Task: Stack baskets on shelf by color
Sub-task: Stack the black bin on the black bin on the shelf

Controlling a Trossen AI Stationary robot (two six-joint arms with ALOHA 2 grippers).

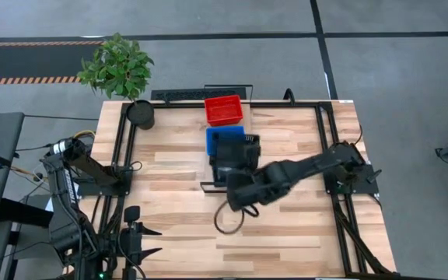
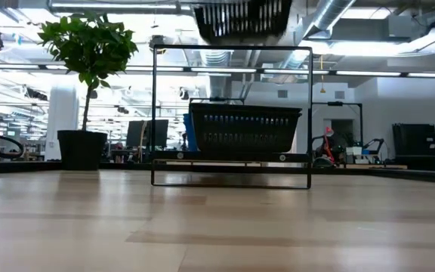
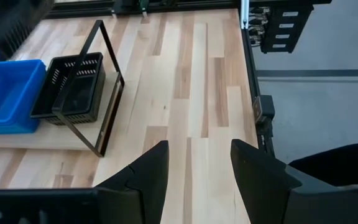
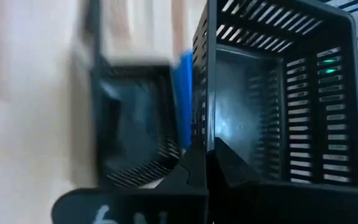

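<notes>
Shelf [image 1: 225, 154] at table's twelve o'clock holds one red basket [image 1: 223, 110], one blue basket [image 1: 224, 137], one black basket [image 3: 70, 88]. Right gripper [image 4: 207, 163] pinches a second black basket's [image 4: 278, 93] wall; left gripper [image 3: 199, 163] gapes, holding nothing.

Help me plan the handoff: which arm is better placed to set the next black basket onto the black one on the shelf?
The right. Its gripper is shut on a black basket wall, near the shelved black basket. The left gripper is open, empty, back at the table's near-left edge.

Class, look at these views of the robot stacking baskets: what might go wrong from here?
1. The right pincer grips the carried black basket by one wall only; it might tilt or slip.
2. Lowered off-centre, it may miss the black basket on the shelf and land on the blue basket.
</notes>
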